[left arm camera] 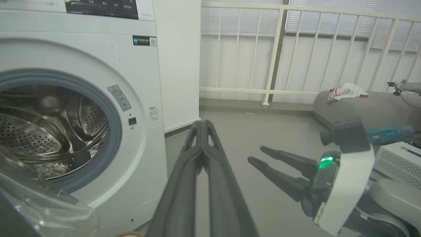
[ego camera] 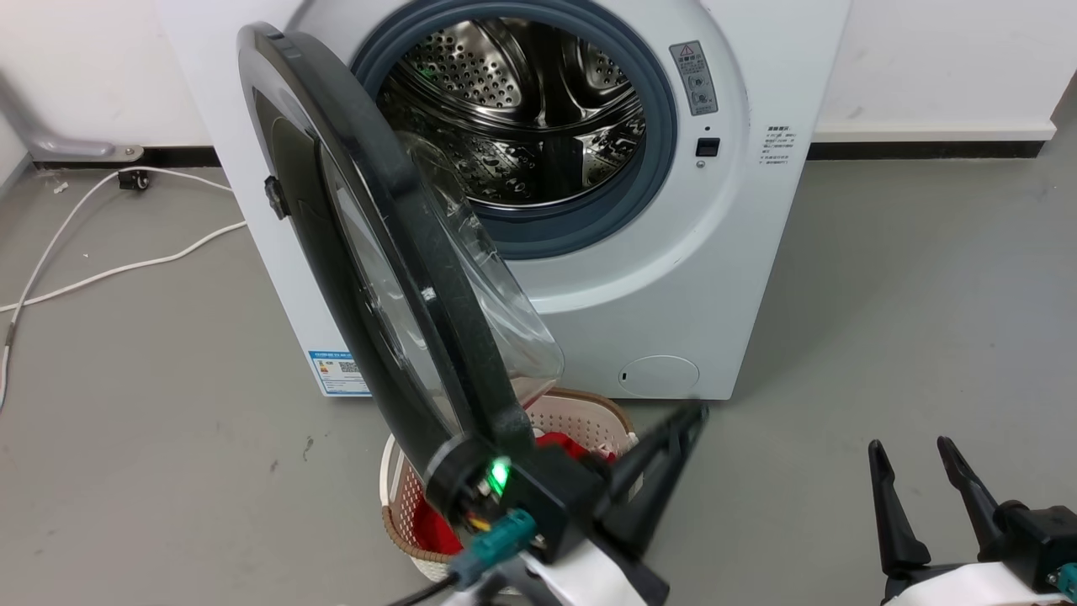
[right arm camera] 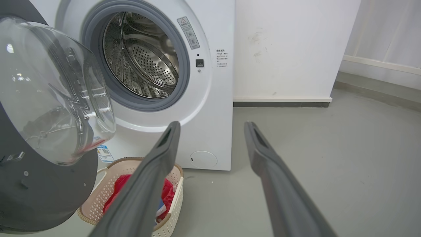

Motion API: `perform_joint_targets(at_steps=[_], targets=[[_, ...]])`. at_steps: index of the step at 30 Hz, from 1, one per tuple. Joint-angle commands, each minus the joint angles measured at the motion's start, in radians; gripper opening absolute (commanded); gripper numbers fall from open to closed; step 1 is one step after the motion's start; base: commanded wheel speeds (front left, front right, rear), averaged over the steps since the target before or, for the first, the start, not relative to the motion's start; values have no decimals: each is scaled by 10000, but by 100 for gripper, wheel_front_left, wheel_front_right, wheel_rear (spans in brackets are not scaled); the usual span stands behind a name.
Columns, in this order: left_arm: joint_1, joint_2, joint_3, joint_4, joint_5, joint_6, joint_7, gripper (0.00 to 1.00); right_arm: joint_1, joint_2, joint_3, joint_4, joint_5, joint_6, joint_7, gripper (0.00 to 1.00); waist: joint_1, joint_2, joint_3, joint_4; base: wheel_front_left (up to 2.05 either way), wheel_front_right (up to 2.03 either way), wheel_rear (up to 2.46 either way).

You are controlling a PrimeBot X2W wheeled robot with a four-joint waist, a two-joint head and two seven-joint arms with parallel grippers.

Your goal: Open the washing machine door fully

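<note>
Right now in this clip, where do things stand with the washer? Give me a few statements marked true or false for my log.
1. The washing machine door stands swung out from the washing machine, baring the steel drum. True.
2. The left hand is clamped on the door's rim. False: its fingers are shut together on nothing and point past the front of the washing machine.
3. The right hand is open and holds nothing. True.
4. The laundry basket below the door is empty. False: red clothing lies in it.
</note>
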Motion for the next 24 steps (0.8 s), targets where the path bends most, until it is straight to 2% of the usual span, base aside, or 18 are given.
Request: perform_joint_targets(at_steps=[1, 6, 16, 24], targets=[[217, 54, -104, 144, -31, -41, 144, 0, 46, 34, 11, 10, 68, 1, -35, 100, 0, -1, 16, 3, 0, 0, 0], [1061, 333, -409, 1102, -179, 213, 778, 0, -27, 42, -14, 113, 80, 1, -53, 100, 0, -1, 99, 5, 0, 0, 0], [1043, 542, 610, 2217, -93, 1090, 100, 0, -204, 48, -13, 274, 139, 1, -101, 100, 0, -1, 213, 30, 0, 0, 0], [934, 661, 908, 2438, -157, 1286, -147, 0, -223, 50, -39, 394, 133, 1, -121, 100, 0, -1, 207, 68, 0, 0, 0]])
